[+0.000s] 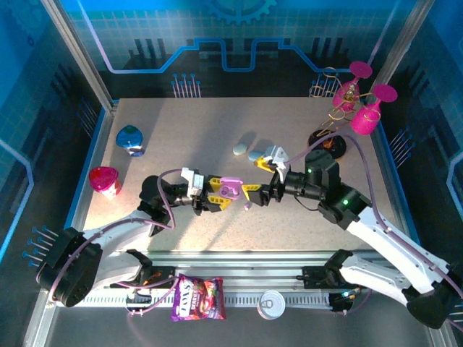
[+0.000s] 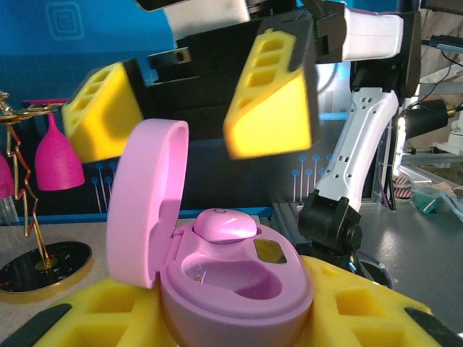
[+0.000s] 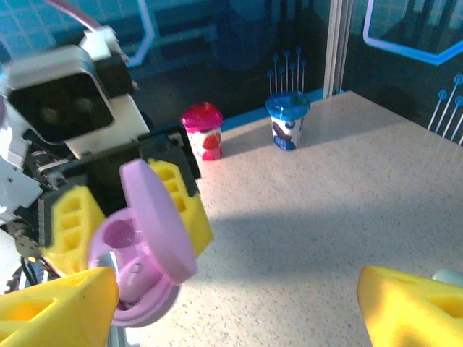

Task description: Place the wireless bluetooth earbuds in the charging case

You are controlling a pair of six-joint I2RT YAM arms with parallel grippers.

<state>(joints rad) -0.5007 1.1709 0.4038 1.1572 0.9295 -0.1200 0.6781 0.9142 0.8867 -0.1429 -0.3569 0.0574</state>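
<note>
My left gripper (image 1: 230, 194) is shut on a pastel purple charging case (image 2: 239, 289), held between its yellow fingers (image 2: 101, 318) with the lid (image 2: 148, 217) swung open. One purple earbud (image 2: 224, 225) sits in the far slot. The near slot (image 2: 231, 278) holds nothing. My right gripper (image 1: 255, 194) faces the case from the right, a little above it, open, its yellow fingers (image 2: 271, 94) spread wide with nothing between them. From the right wrist view the case (image 3: 137, 275) and its lid (image 3: 155, 217) lie at the lower left, beside one of my own fingertips (image 3: 51, 303).
Two pebble-shaped cases, pale green (image 1: 240, 149) and light blue (image 1: 257, 154), lie behind the grippers. A blue cup (image 1: 130, 139) and a red cup (image 1: 105, 181) stand at the left. A magenta glass rack (image 1: 354, 108) stands at the back right. A snack bag (image 1: 197, 298) and a can (image 1: 273, 303) rest on the front rail.
</note>
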